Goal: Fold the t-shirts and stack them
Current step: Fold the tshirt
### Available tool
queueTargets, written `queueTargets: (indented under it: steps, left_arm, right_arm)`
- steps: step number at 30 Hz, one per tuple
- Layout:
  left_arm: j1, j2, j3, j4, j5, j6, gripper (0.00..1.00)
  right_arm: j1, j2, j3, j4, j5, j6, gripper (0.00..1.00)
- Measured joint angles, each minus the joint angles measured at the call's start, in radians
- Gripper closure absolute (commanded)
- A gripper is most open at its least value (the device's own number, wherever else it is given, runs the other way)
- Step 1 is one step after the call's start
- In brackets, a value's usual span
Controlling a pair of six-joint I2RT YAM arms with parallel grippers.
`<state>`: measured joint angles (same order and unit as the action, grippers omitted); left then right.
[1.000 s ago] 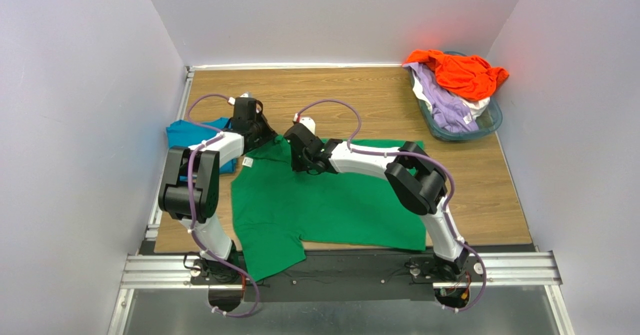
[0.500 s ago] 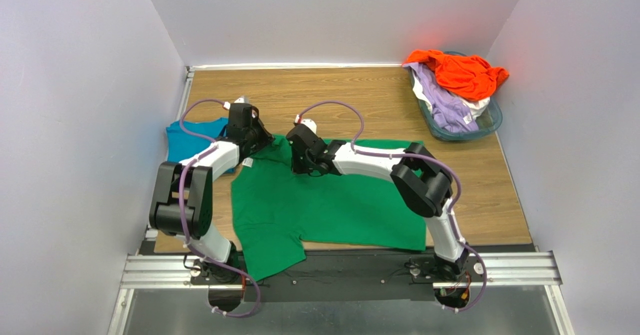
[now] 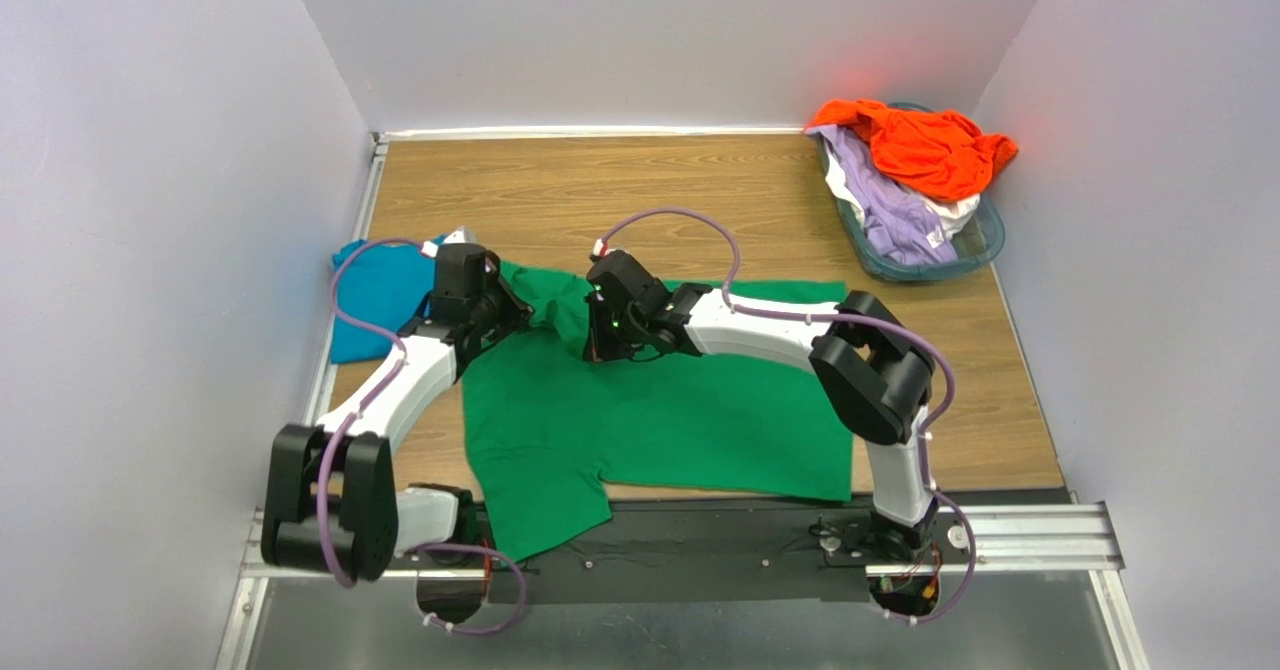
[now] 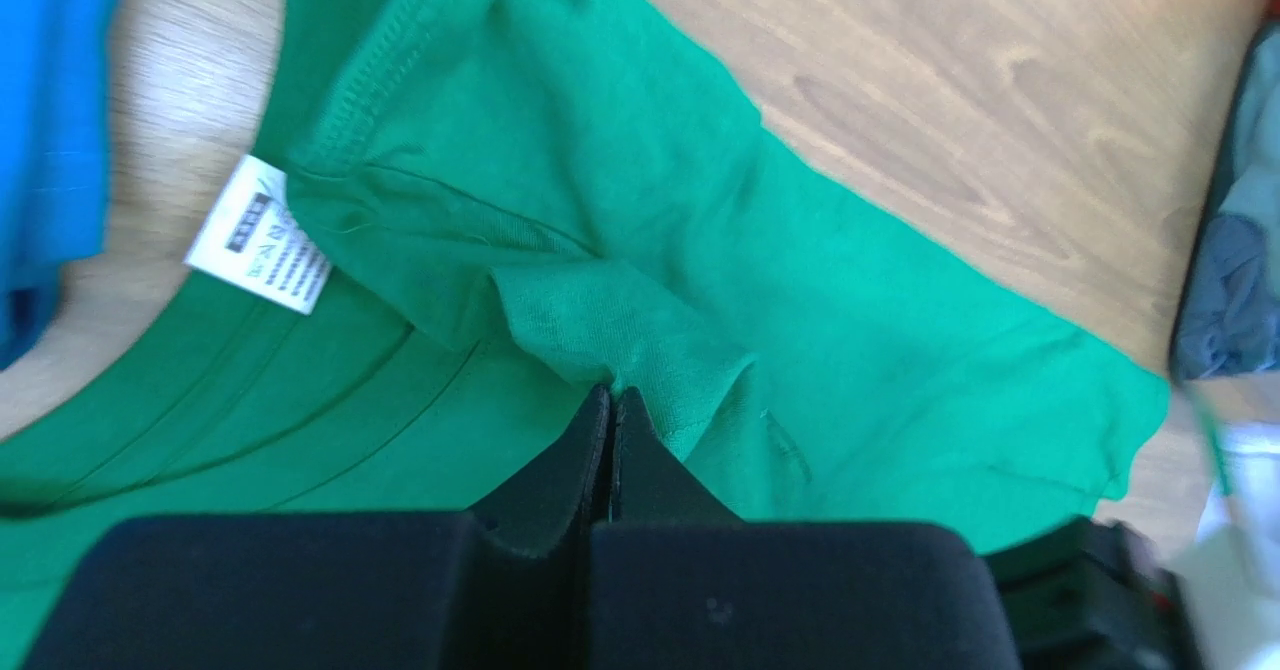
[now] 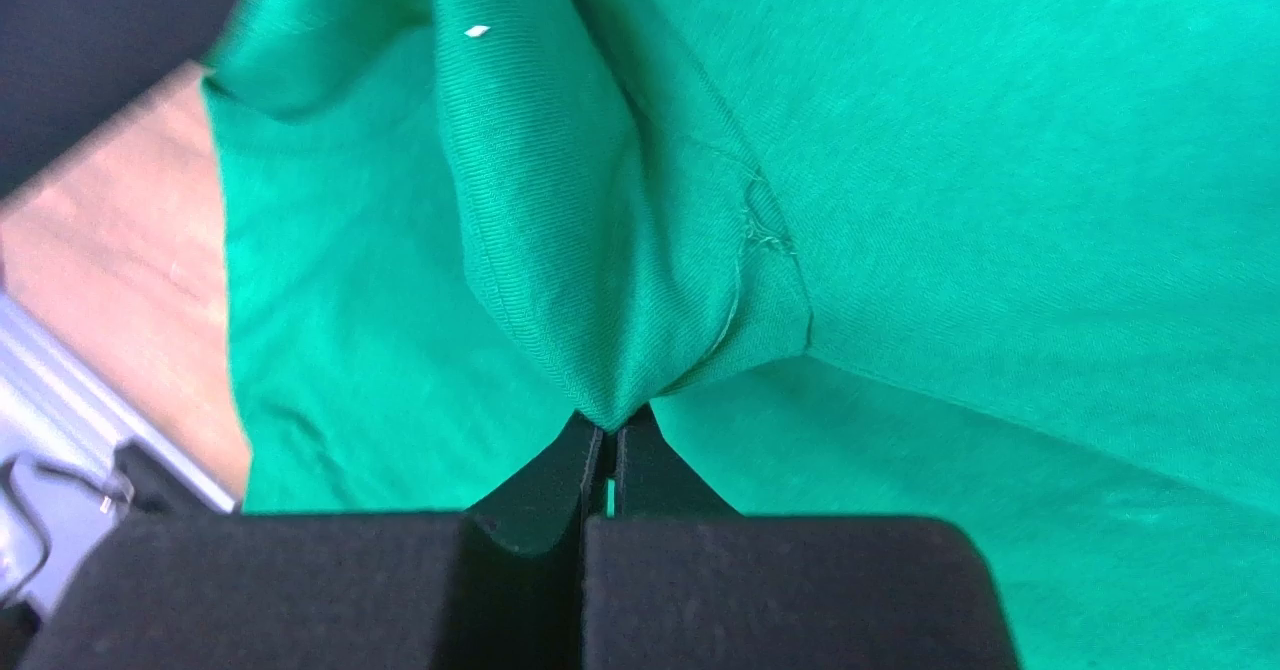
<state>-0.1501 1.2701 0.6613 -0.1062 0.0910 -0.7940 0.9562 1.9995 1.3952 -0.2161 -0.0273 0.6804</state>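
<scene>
The left gripper (image 4: 612,397) and right gripper (image 5: 601,427) each clamp a pinch of the green t-shirt (image 3: 676,415) at its far edge. It lies spread on the worktop (image 3: 676,190); paired grips probably let that edge fold over evenly.

Desk (image 3: 676,190): wood-grain top, as I see it from above.
Centre: green t-shirt (image 3: 676,415) spread out.
Left edge: teal-blue t-shirt (image 3: 368,288).
Far-right corner: basket (image 3: 969,250).

Lab-type robot test cell, not a home: plain white panel walls (image 3: 166,175) box in a wood-grain tabletop (image 3: 676,190) on three sides, left arm (image 3: 403,378) and right arm (image 3: 759,328) mounted by an aluminium rail (image 3: 1037,538), purple cables (image 3: 661,214) looped along them
</scene>
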Motion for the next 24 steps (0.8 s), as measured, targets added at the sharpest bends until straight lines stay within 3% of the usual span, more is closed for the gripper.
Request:
queueTargets:
  steps: [12,19,20,24]
  left_arm:
    - [0.0,-0.143,-0.016,-0.215,-0.103,-0.027,1.0]
    - [0.0,-0.212,-0.036,-0.312,-0.129,-0.052,1.0]
    - [0.0,-0.22,-0.04,-0.318,-0.129,-0.054,1.0]
    - [0.0,-0.254,-0.073,-0.356,-0.124,-0.07,1.0]
  right_arm:
    - [-0.002,-0.034,-0.019,-0.066,-0.142,-0.015,0.93]
    - [-0.002,-0.046,-0.059,-0.081,-0.177,-0.003,0.82]
    - [-0.002,-0.046,-0.064,-0.085,-0.181,0.0,0.76]
    - [-0.002,-0.049,-0.086,-0.097,-0.196,0.006,0.78]
